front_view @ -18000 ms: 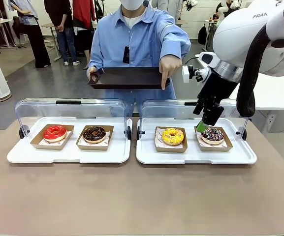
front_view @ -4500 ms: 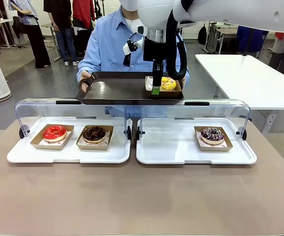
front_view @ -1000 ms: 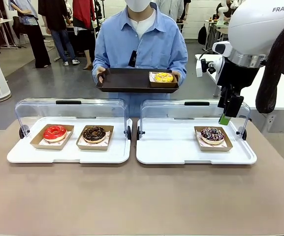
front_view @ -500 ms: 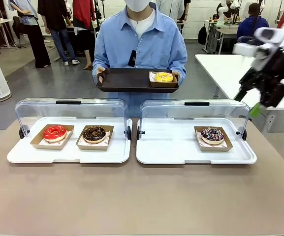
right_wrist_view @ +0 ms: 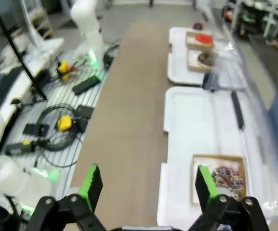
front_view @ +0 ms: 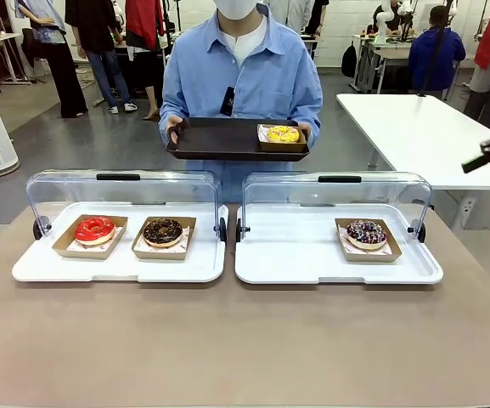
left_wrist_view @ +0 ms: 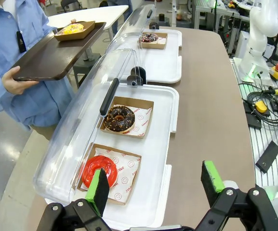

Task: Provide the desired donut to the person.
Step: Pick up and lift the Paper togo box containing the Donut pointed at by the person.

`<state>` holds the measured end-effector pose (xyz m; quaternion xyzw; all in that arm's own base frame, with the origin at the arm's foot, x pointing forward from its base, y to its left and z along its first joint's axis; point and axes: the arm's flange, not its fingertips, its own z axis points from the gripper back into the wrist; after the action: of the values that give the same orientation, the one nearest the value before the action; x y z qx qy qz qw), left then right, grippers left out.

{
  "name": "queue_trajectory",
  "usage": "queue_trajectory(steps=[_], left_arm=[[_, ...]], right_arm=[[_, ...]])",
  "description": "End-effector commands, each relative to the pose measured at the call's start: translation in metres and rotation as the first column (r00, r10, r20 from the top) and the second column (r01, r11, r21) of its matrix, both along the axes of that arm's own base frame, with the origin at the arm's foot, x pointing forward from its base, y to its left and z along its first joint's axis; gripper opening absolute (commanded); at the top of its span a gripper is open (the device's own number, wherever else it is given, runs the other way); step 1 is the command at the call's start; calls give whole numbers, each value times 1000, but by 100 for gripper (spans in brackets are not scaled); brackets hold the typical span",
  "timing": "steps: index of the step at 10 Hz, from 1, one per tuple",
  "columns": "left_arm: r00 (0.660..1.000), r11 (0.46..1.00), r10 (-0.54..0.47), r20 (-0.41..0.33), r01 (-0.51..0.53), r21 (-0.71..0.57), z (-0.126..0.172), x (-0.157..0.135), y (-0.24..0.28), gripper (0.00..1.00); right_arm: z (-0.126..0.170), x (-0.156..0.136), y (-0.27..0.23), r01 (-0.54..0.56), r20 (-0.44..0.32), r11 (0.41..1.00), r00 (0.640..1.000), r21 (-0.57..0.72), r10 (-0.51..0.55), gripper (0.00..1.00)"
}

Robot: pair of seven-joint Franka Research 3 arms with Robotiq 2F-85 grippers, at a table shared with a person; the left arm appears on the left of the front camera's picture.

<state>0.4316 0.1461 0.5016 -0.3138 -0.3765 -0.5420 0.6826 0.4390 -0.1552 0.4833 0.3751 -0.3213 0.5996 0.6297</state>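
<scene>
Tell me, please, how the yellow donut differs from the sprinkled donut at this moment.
The yellow donut has bright yellow icing; the sprinkled donut has dark icing with coloured sprinkles. The yellow donut rests on the dark tray held up by the person; the sprinkled donut lies in the right white display tray on the table. Both sit in a small brown cardboard boat.

Near tabletop (front_view: pixel 245 340) bare, white trays (front_view: pixel 24 270) open from above, raised clear lids (front_view: pixel 121 191) walling far edges toward the person (front_view: pixel 240 76)
</scene>
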Motion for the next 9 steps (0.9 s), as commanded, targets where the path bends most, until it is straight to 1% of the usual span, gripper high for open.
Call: queue_trajectory(steps=[1,2,4,9], left_arm=[[1000,1000,7,3,-7,8,1,-1,0,100],[1000,1000,7,3,-7,8,1,-1,0,100],[1000,1000,7,3,-7,8,1,-1,0,100],[1000,1000,7,3,-7,8,1,-1,0,100]], right_arm=[[-22,0,2,127,-24,992,992,14,-127,100],[-36,-5,-4,140,-44,990,989,20,-139,100],[-45,-14,-6,143,-28,989,989,47,-142,100],[-32,-19,1,129,7,990,992,61,-129,100]])
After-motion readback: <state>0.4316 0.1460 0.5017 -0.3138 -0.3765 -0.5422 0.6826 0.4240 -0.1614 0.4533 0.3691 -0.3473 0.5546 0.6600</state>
